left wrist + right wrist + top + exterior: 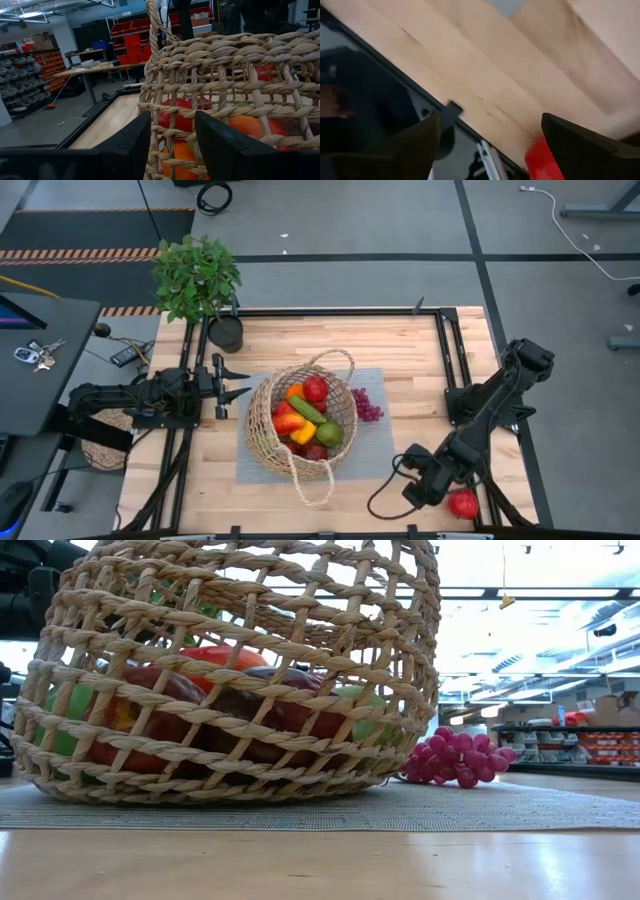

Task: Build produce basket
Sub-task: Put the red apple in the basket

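Two claws up: my right claw (432,488) sits fingers apart and empty near the desk's front right corner, a red fruit (462,503) just beside it. My left claw (240,381) is parted beside the basket (262,442) mid-desk. Only the overhead shows the fruit whole; my right wrist view catches just a red sliver (543,161), while the low view shows grapes (455,757) beside the basket.

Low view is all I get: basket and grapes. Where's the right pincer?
Observer: The right pincer is at the near right corner of the table, well away from the basket.
Operator: Holding anything?
Observer: No, it's open. A red fruit lies just beside it.
Operator: Left pincer?
Observer: The left pincer is open, pointing at the basket's left wall.
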You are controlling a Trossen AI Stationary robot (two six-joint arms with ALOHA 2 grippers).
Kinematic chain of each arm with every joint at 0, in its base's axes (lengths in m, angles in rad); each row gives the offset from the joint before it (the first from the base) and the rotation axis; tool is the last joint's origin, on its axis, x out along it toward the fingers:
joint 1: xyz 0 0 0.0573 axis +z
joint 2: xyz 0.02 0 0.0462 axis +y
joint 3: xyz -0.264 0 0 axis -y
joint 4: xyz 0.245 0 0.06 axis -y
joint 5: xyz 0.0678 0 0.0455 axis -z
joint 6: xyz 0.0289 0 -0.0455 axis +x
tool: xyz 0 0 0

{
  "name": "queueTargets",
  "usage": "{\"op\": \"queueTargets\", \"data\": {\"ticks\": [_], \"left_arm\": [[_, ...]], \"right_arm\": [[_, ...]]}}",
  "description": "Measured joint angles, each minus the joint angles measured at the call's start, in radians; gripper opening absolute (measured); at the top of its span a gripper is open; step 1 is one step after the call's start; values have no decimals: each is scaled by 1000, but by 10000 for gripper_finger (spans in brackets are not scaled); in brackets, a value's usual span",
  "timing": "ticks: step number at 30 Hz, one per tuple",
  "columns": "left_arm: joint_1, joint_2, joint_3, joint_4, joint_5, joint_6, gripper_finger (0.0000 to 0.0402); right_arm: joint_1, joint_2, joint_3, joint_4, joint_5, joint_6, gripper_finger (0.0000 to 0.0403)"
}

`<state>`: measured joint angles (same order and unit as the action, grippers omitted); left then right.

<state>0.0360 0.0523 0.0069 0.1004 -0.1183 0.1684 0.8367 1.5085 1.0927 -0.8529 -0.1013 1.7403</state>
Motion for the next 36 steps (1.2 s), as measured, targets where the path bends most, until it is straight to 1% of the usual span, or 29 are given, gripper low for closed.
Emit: {"op": "queueTargets", "data": {"ticks": [2, 6, 11, 15, 20, 25, 27, 30, 33, 36], "left_arm": [[0, 0, 0, 0, 0, 0, 160], [0, 0, 0, 0, 0, 0, 160], [0, 0, 0, 0, 0, 0, 160], [0, 0, 0, 0, 0, 0, 160], [0, 0, 0, 0, 0, 0, 160], [0, 0, 0, 0, 0, 0, 160], [0, 0, 0, 0, 0, 0, 160], [0, 0, 0, 0, 0, 0, 160], [0, 0, 0, 0, 0, 0, 160], [0, 0, 0, 1, 0, 0, 160]], "right_arm": [[18, 34, 9, -5, -39, 17, 347], [53, 111, 48, -3, -155, 58, 347], [102, 175, 106, -6, -273, 178, 347], [137, 203, 112, -31, -346, 269, 347], [155, 242, 112, -39, -422, 302, 347], [156, 294, 112, -92, -546, 268, 347], [156, 308, 112, -107, -555, 247, 347], [155, 326, 112, -129, -522, 222, 347], [141, 340, 113, -157, -517, 168, 347], [132, 337, 113, -230, -451, 131, 347]]}}
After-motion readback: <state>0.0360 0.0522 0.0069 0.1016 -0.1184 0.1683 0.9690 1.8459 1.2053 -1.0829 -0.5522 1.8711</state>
